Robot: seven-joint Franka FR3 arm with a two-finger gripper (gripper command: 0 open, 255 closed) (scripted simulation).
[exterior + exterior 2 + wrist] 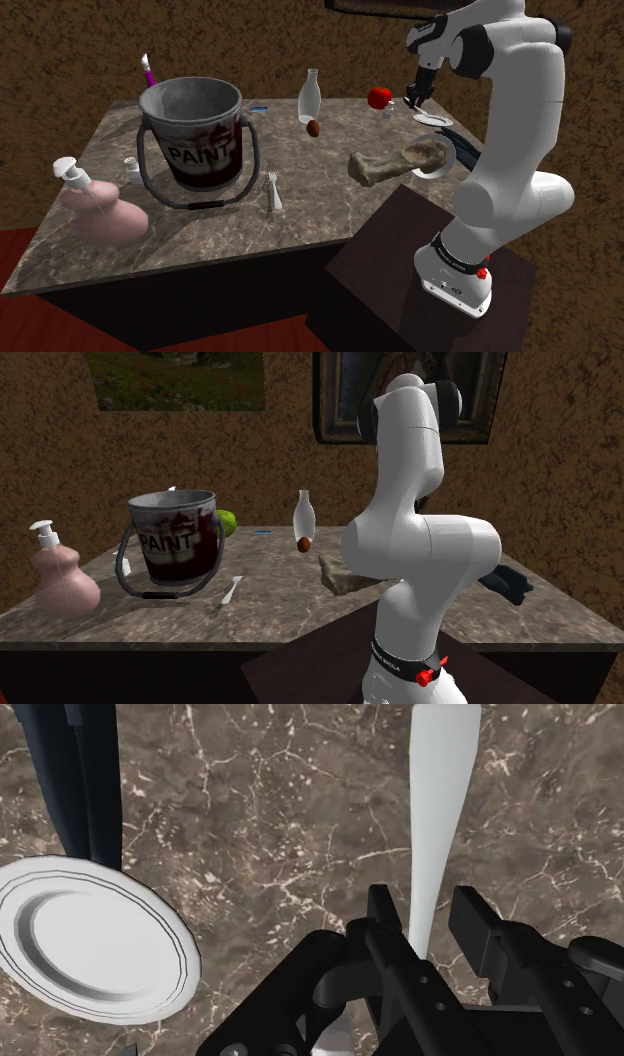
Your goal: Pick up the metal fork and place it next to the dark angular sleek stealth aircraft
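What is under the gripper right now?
The marble tabletop, with a slim white utensil handle running between the open fingers and a white plate beside it. The gripper covers the handle's near end, so its type is unclear.

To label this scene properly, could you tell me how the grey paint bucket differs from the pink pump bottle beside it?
The grey bucket marked PAINT is open-topped; the pink pump bottle is closed by a white pump head. The bucket is wider, while the bottle bulges below a narrow neck. The bucket has a handle hanging down its front; the bottle has none. Both stand upright on the marbled table top.
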